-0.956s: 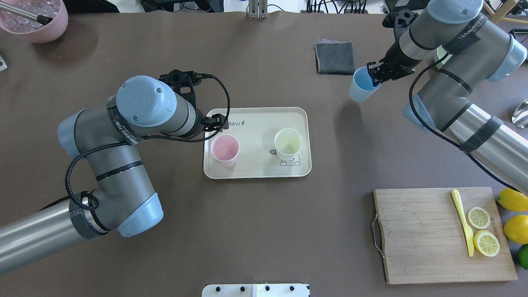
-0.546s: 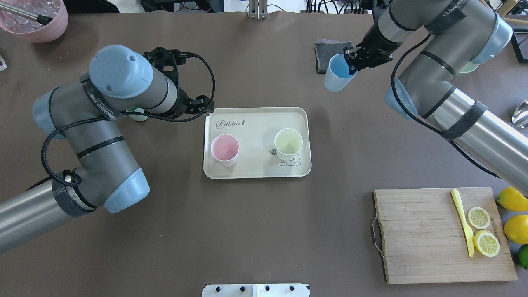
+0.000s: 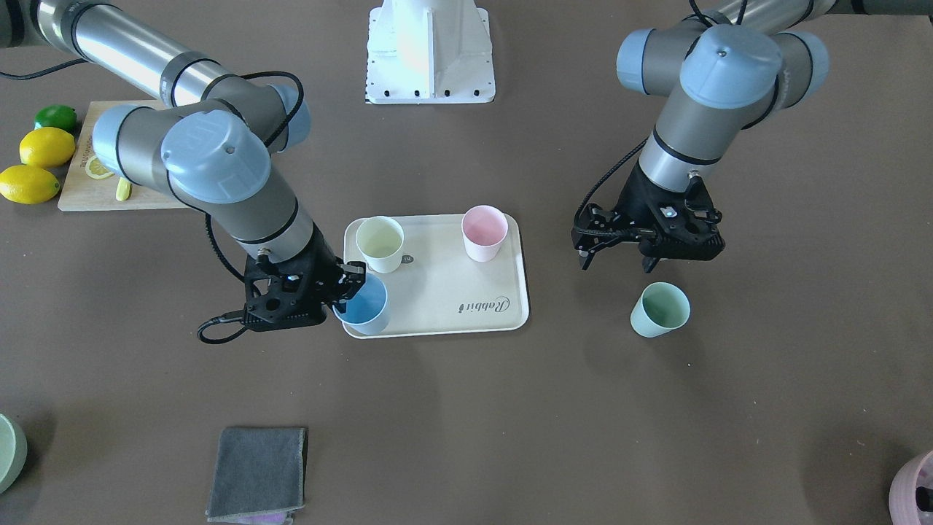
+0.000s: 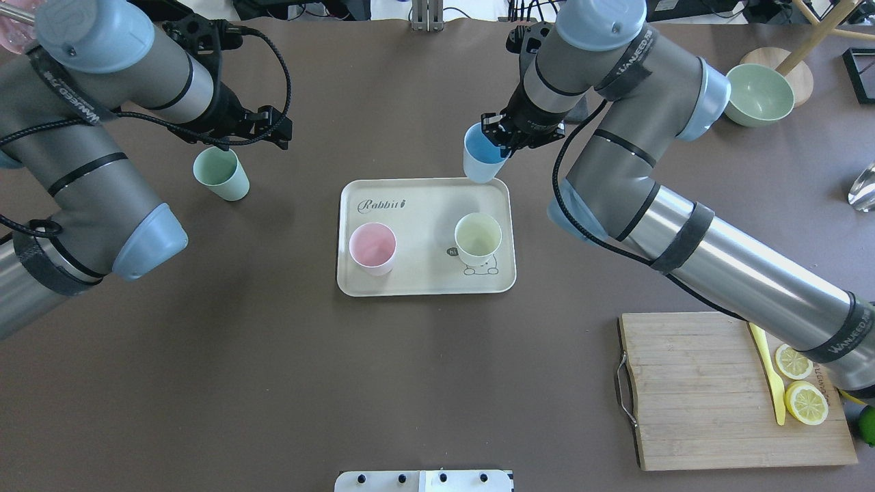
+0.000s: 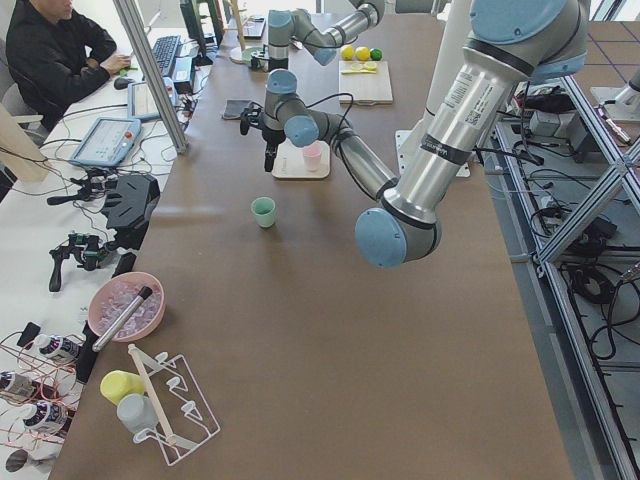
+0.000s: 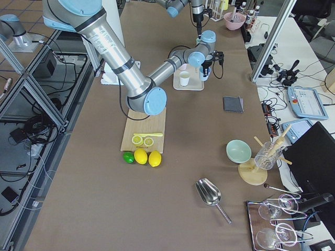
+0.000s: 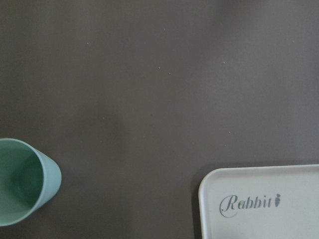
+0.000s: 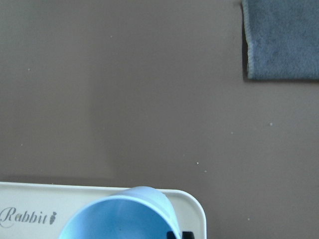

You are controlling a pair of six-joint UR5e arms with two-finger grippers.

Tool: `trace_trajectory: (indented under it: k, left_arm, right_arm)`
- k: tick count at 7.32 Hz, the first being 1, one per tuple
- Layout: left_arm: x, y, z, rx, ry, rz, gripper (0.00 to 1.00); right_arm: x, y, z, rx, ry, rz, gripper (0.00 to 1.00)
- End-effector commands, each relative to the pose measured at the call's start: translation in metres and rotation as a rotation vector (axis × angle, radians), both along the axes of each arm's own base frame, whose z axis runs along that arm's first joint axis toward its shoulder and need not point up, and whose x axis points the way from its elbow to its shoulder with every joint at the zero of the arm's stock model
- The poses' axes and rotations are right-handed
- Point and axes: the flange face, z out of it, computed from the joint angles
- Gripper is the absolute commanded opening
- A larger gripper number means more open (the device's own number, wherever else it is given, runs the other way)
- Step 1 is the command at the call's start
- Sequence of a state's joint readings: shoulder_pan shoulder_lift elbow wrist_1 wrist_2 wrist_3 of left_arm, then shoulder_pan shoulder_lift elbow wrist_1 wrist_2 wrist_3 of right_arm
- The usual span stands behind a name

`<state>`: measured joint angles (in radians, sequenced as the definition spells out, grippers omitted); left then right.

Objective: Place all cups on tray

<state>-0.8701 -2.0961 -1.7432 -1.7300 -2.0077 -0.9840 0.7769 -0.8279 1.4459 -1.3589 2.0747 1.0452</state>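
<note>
The cream tray (image 4: 424, 205) lies mid-table with the pink cup (image 4: 372, 249) and the pale yellow cup (image 4: 478, 238) standing on it. My right gripper (image 4: 499, 133) is shut on the rim of the light blue cup (image 4: 484, 160) and holds it tilted over the tray's far right corner; the cup also shows in the right wrist view (image 8: 122, 216). The mint green cup (image 4: 221, 174) stands on the table left of the tray. My left gripper (image 3: 616, 259) is open and empty, just above and beside the mint green cup (image 3: 660, 309).
A wooden cutting board (image 4: 731, 389) with lemon slices and a yellow knife lies at the near right. A pale-green bowl (image 4: 759, 94) stands far right. A grey cloth (image 3: 256, 472) lies beyond the tray. A pink pot (image 3: 915, 488) is at the far left corner.
My right arm has carried the blue cup leftward to the tray's far right corner. My left arm has drawn back from the tray to beside the mint green cup.
</note>
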Motion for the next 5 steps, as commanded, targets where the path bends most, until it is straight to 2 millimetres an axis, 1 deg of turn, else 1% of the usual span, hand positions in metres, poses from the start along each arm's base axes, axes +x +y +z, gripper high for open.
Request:
trace_trajectory:
  k: [1,3,4,5]
  left_arm:
    - [-0.012,-0.008,0.003,0.000,-0.003,-0.009,0.97]
    - [-0.016,-0.010,0.003,0.003,-0.003,-0.012,0.97]
    - [-0.017,-0.011,0.007,-0.001,-0.007,-0.013,0.97]
    - [-0.016,-0.010,0.012,-0.006,-0.013,-0.012,0.97]
  right_arm:
    - [-0.037,0.026,0.011,0.000,0.035,-0.010,0.00]
    - [-0.048,0.034,0.015,0.008,0.048,-0.014,0.00]
    - [-0.048,0.035,0.015,0.008,0.048,-0.016,0.00]
    - [-0.048,0.034,0.012,0.006,0.049,-0.013,0.27]
